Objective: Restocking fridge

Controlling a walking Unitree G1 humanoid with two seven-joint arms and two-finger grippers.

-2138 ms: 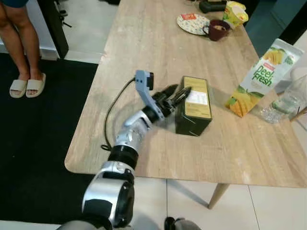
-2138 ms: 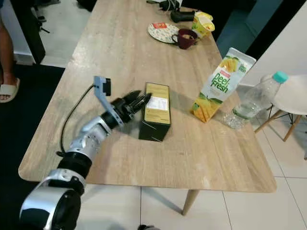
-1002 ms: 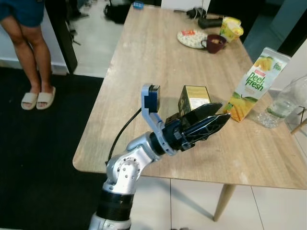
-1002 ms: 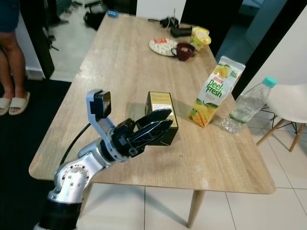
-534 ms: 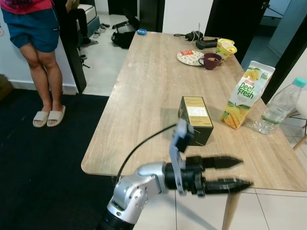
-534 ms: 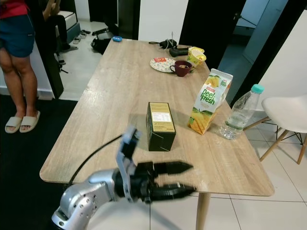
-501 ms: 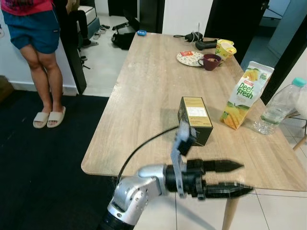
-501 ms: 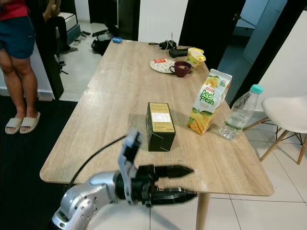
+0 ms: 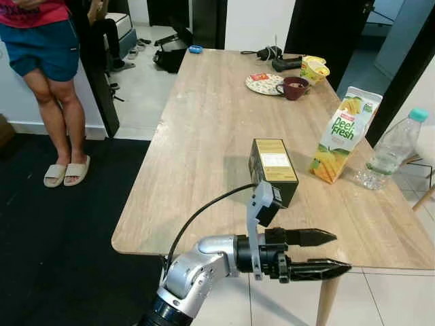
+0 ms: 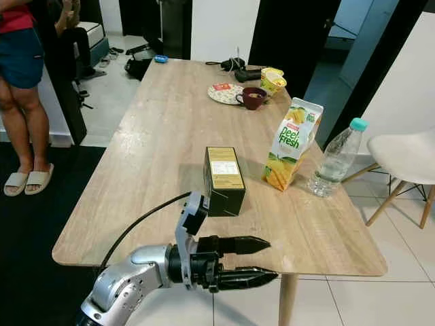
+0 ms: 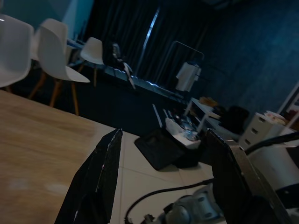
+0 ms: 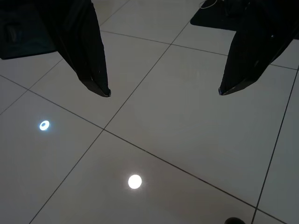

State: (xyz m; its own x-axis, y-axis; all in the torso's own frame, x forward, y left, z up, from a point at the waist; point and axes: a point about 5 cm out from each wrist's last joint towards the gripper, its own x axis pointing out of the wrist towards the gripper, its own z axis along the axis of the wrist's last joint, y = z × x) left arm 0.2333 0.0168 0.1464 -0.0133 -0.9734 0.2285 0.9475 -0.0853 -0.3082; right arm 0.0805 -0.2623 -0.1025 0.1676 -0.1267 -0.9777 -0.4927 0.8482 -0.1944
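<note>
A dark green carton with a gold top (image 9: 274,170) stands on the wooden table (image 9: 204,129), near its front edge. My left gripper (image 9: 342,252) is held in the air in front of the carton, at the table's front edge. It points to the right and is open, with nothing between its fingers (image 11: 100,177). A yellow Peel Fresh juice carton (image 9: 343,136) and a clear water bottle (image 9: 389,148) stand to the right of the dark carton. My right gripper (image 12: 163,93) hangs open over the tiled floor.
At the table's far end are a plate (image 9: 264,83), a dark red mug (image 9: 296,87) and a yellow cup (image 9: 313,68). A person in sandals (image 9: 47,75) stands left of the table on a black rug (image 9: 54,238). White chairs (image 10: 408,156) stand on the right.
My left gripper has drawn back from the dark carton's side and swung out past the table's front edge, open. The head camera has risen and shows more of the room.
</note>
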